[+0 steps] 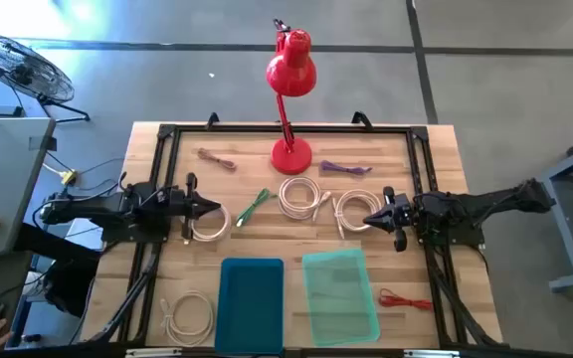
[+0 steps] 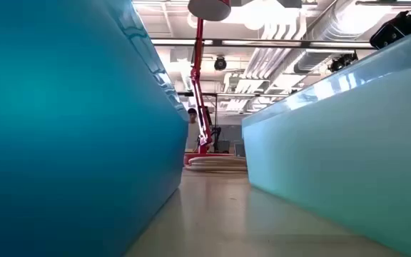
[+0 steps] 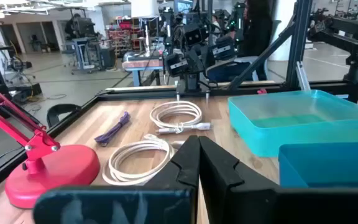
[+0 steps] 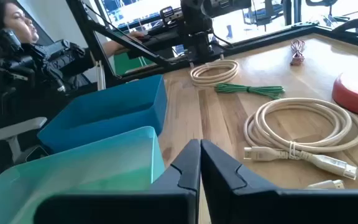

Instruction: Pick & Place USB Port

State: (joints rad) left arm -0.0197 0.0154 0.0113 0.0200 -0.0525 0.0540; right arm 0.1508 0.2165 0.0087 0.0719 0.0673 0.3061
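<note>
Grippers both hover well above the table with fingers pressed together, nothing between them. Left gripper [image 1: 215,209] at 9 o'clock of the table, tips pointing toward centre, well above a white coiled cable [image 1: 208,223]. Right gripper [image 1: 371,216] at 3 o'clock, tips pointing inward at another white coiled cable [image 1: 354,210], well above the table. A third white coil [image 1: 301,196] lies at table centre, between the two arms; in the right wrist view its USB plug [image 4: 329,163] rests flat on the wood beside the loop. Green cable [image 1: 253,205] just at 9 o'clock of the centre coil. Red desk lamp [image 1: 289,99] stands at 12 o'clock, base on the wood. Purple cable [image 1: 344,168] near the lamp base on its 3 o'clock side, brown cable [image 1: 217,159] on its 9 o'clock side. Blue bin [image 1: 251,303] and pale teal bin [image 1: 339,294] side by side at 6 o'clock, apart from each other. Fourth white coil [image 1: 188,316] at 7 o'clock, red cable [image 1: 405,299] at 5 o'clock. Person [image 4: 14,28] visible beyond the table in the right wrist view.
</note>
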